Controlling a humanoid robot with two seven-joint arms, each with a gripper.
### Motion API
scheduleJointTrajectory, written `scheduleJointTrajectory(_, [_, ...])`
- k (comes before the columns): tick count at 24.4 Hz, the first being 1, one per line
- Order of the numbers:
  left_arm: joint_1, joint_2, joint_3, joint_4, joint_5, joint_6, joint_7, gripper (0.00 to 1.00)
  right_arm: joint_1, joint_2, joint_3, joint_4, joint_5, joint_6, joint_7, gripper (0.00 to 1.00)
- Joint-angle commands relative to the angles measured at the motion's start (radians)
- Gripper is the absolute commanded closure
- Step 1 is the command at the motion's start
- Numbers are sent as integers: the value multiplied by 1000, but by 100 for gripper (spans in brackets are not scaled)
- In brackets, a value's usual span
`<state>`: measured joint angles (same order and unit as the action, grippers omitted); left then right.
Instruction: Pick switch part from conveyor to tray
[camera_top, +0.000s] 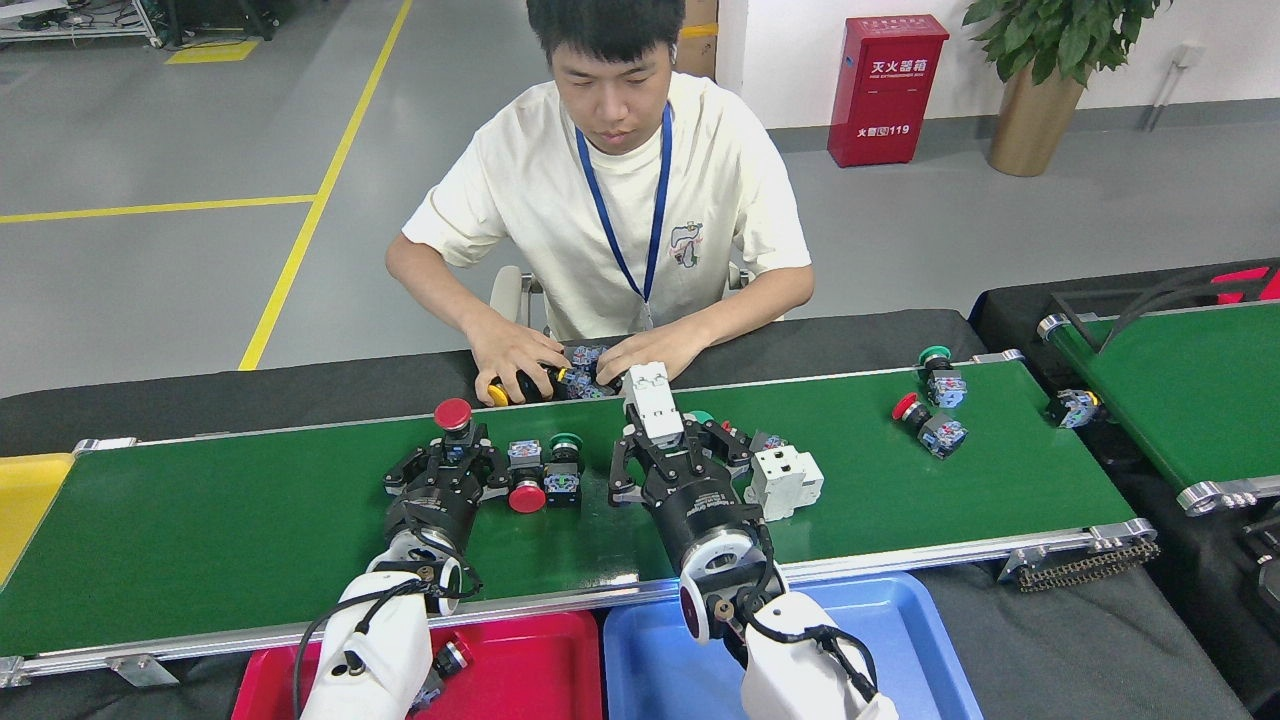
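On the glossy green conveyor (250, 520), edged by silver aluminium rails, the right pincer (668, 448) is clamped around a white, boxy plastic switch part (652, 402), which stands up between its black fingers above the belt. The left pincer (447, 470) sits low over the belt with its black fingers closed in around a red mushroom-head button (453, 416); whether they actually touch it I cannot tell. Just beside it lie a red-capped button (526, 496) and a green-capped button (566, 443). A second white blocky breaker (786, 480) rests near the right pincer. Below the near rail sit a smooth red tray (540, 665) and a blue tray (900, 640). A person's hands (520, 355) rest on the black-draped desk (250, 390) beyond.
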<state>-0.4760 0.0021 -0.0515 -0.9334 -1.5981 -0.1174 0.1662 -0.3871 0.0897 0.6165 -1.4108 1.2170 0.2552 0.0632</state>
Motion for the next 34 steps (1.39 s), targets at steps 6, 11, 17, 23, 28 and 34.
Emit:
scheduleJointTrajectory(6, [409,179,84,-518,-2,-341,-31,99,220,-251,-35,-303,-7,-330,-14,99])
scheduleJointTrajectory(11, [760,200,291,-746,-5,-668,-33,95,444,-361,-233,-316,-8,-609,-89,94])
scheduleJointTrajectory(17, [864,151,335,-794,3,-668,-33,0,547,-351,-360,-309,-8,-688,-88,1])
scheduleJointTrajectory(23, [922,102,369,-832,4,-668,-33,0,553,-260,-408,-304,-8,-473,-85,1])
scheduleJointTrajectory(28, [936,35,467,-835,4,-668,-33,0,516,-160,-390,-324,13,-80,-85,4])
scheduleJointTrajectory(34, [887,-43,544,-840,41,-248,-36,0,517,-110,-305,-326,88,73,-57,4])
